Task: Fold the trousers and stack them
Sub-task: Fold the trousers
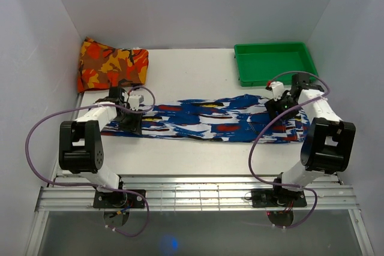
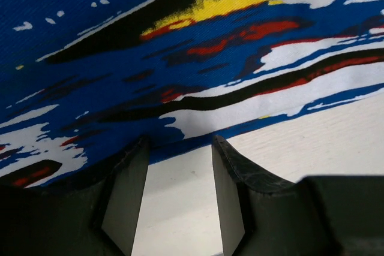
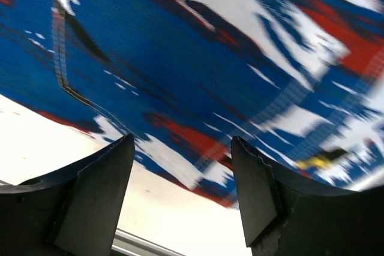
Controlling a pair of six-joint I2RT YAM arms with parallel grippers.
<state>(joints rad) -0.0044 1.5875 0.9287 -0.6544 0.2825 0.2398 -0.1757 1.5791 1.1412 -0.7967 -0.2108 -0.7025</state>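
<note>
The trousers [image 1: 216, 119], blue, white and black streaked with red and yellow patches, lie flat in a long band across the table. My left gripper [image 1: 127, 119] sits at their left end, open, its fingers just off the cloth edge [image 2: 198, 142] with bare table between them. At the right end my right gripper [image 1: 282, 106] hovers over the fabric [image 3: 198, 76], jaws wide apart and nothing held between them.
A folded orange, red and yellow patterned cloth [image 1: 111, 64] rests at the back left by the wall. A green tray [image 1: 275, 62] stands at the back right. White walls enclose three sides; a metal rail [image 1: 198, 193] runs along the near edge.
</note>
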